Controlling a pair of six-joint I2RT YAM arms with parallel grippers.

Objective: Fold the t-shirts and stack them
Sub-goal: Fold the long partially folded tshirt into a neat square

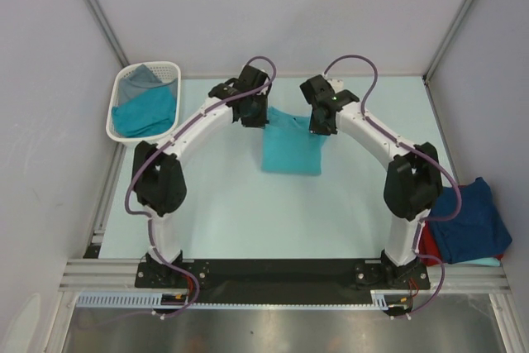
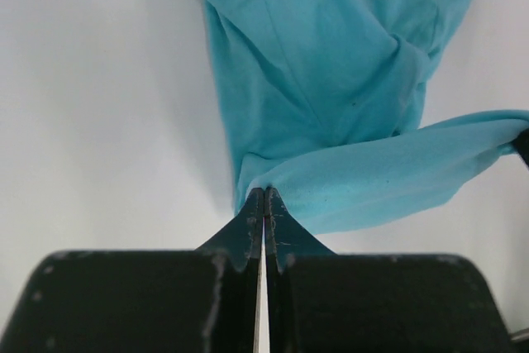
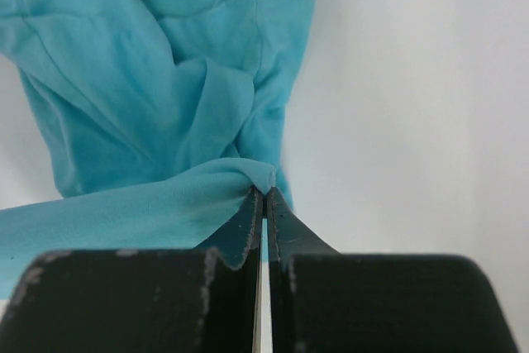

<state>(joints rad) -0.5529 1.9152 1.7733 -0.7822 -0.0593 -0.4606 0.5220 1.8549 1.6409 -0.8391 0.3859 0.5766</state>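
A teal t-shirt lies at the middle back of the table, its far edge lifted between both grippers. My left gripper is shut on the shirt's left corner. My right gripper pinches the right corner and is shut too. The raised hem stretches between the two, and the rest of the shirt hangs down rumpled onto the table. A navy blue t-shirt lies folded at the right edge on top of a red one.
A white slotted basket stands at the back left with a teal shirt and a grey one in it. Grey walls and metal posts enclose the table on three sides. The black base rail runs along the near edge.
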